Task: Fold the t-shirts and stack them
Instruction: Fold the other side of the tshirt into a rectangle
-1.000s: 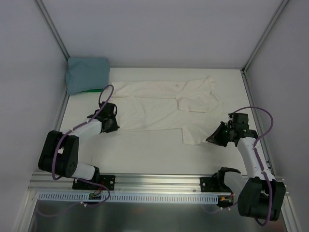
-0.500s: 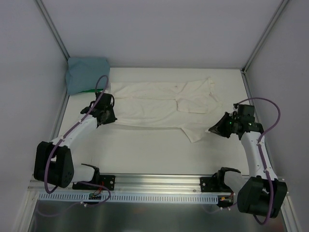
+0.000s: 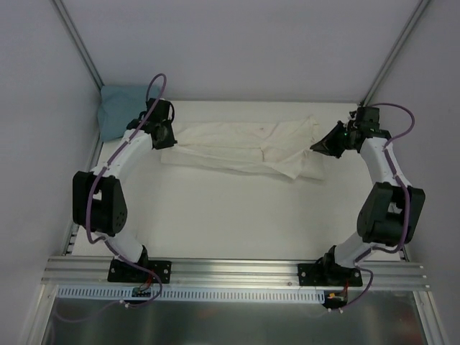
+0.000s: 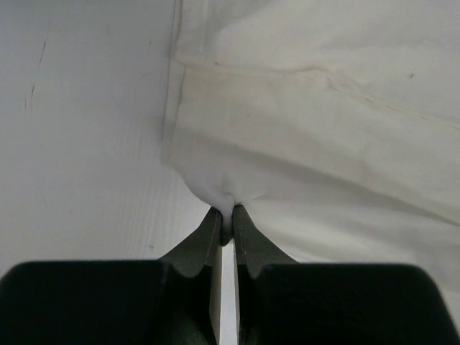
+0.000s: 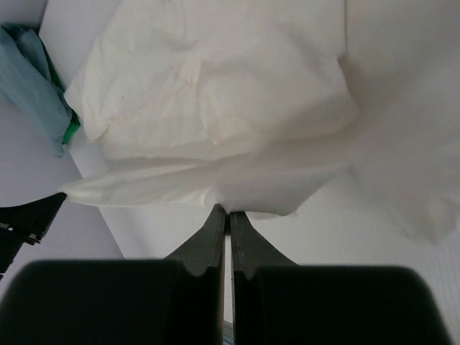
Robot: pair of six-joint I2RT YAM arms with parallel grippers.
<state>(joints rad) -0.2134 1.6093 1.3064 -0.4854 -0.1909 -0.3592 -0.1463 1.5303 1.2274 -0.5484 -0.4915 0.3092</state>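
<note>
The cream t-shirt [image 3: 237, 144] lies folded lengthwise into a long band across the far part of the table. My left gripper [image 3: 164, 135] is shut on its left edge; the left wrist view shows the cloth [image 4: 309, 122] pinched between the fingertips [image 4: 214, 226]. My right gripper [image 3: 321, 147] is shut on its right end, with the cloth [image 5: 237, 115] bunched at the fingertips [image 5: 215, 219]. The teal-blue t-shirt [image 3: 118, 108] lies folded in the far left corner, partly behind the left arm; it also shows in the right wrist view [image 5: 32, 79].
White walls and metal frame posts [image 3: 79, 43] close in the table at back and sides. The arm bases stand on the front rail [image 3: 230, 273]. A green scrap [image 5: 70, 133] peeks from under the teal shirt.
Both arms have swung away from me to the far side, carrying the near edge of the cream shirt over onto its far half. The shirt is now a narrower band.
</note>
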